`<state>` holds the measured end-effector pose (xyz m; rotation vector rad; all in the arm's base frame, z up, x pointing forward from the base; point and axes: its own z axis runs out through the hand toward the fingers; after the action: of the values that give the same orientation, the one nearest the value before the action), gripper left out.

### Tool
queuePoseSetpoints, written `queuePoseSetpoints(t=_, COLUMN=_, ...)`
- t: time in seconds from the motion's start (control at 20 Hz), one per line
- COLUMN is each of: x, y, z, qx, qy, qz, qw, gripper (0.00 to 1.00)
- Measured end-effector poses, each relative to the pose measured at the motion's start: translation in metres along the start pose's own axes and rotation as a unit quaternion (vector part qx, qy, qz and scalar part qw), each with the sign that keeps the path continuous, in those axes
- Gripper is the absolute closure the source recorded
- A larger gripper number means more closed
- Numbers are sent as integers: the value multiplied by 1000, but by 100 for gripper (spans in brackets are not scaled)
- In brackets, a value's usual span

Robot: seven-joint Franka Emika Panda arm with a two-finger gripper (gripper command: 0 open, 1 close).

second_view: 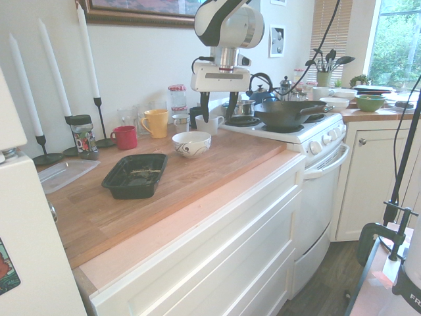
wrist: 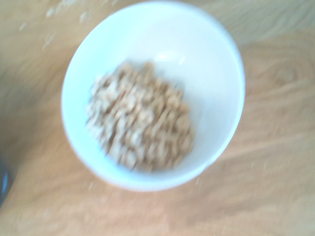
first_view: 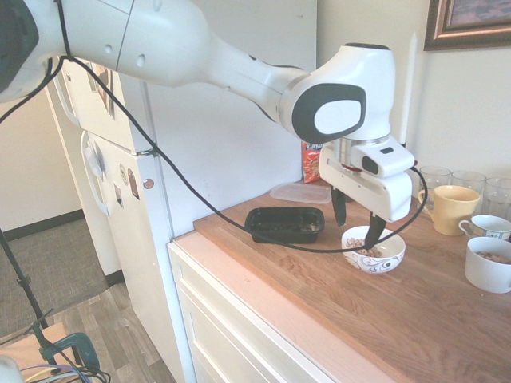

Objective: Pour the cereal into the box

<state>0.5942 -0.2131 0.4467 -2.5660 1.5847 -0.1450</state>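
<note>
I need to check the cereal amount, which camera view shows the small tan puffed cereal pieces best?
The wrist view: the small tan puffed cereal pieces fill its middle, though blurred. The first exterior view shows a sliver behind the hand; the second shows none.

Gripper above our wooden counter

We see the gripper (second_view: 216, 107), jaws spread, hanging above and behind the white patterned bowl (second_view: 191, 143) (contents hidden from here); the black tray (second_view: 135, 175) sits apart, nearer the candlesticks (second_view: 100, 118).

Open counter (first_view: 415, 319) lies between my bowl (first_view: 374, 250) and the black box (first_view: 285, 224), a clear lane for my pincer (first_view: 357, 217). Mugs (first_view: 452, 209) and glasses (first_view: 435, 176) crowd behind. The wok (second_view: 289, 113) blocks the stove side.
</note>
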Motion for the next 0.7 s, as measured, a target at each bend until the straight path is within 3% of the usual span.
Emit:
queuePoseSetpoints(t=0.3, x=39, y=-4, z=18, qx=7, qy=-13, qz=25, qw=1000, gripper=0)
queuePoseSetpoints(t=0.7, x=69, y=-13, z=73, qx=9, qy=-38, qz=44, qw=998, gripper=0)
